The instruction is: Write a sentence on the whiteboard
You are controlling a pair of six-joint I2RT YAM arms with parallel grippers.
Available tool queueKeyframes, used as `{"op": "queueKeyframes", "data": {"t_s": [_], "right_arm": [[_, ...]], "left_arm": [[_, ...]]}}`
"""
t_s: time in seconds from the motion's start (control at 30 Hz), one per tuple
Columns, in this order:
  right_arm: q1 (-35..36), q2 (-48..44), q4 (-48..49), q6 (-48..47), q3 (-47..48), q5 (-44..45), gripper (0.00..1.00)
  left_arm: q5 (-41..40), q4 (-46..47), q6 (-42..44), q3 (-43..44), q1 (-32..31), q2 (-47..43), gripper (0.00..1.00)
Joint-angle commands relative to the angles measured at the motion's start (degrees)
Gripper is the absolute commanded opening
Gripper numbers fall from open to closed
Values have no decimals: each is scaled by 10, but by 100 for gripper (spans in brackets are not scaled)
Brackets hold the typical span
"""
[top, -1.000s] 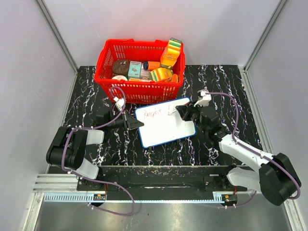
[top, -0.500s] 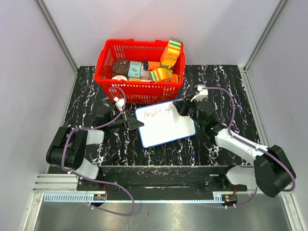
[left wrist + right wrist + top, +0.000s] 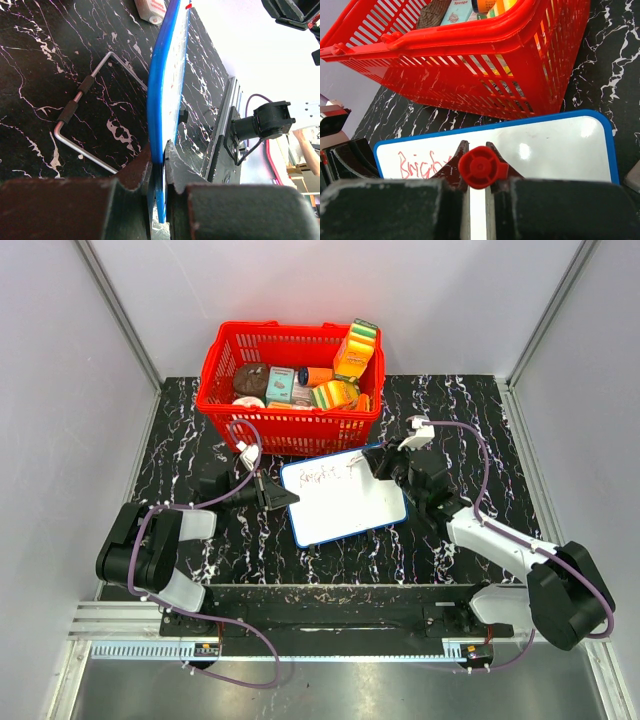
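Observation:
The whiteboard [image 3: 345, 508], white with a blue frame, is held up above the black marbled table in front of the basket. My left gripper [image 3: 284, 497] is shut on the board's left edge; in the left wrist view the blue frame [image 3: 159, 100] runs edge-on between the gripper [image 3: 159, 152] jaws. My right gripper [image 3: 379, 466] is shut on a red marker [image 3: 480, 168] over the board's far right part, with its tip hidden below the fingers. The sentence [image 3: 322, 475] is red lettering along the far edge. In the right wrist view the lettering [image 3: 420, 165] reads roughly "Brigh".
A red plastic basket [image 3: 290, 425] full of grocery items stands just behind the board, close to the right gripper. A bent metal wire stand is underneath the board. Grey walls close in the table on three sides.
Over the last second the right gripper moved with the marker toward the board's far edge, and is still moving slowly. The left gripper and the board have not moved.

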Motion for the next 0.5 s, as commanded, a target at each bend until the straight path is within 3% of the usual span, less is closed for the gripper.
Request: {"op": "queueKeyframes", "data": {"t_s": [0.0,0.47], "right_arm": [[-2,-20,-5,-16,5,23,0],[-2,-36,-31,-31,5,67,0]], "left_arm": [[-42,-21,58,9,-7,-5,0],[-44,-21,57,9,-7,-5,0]]}}
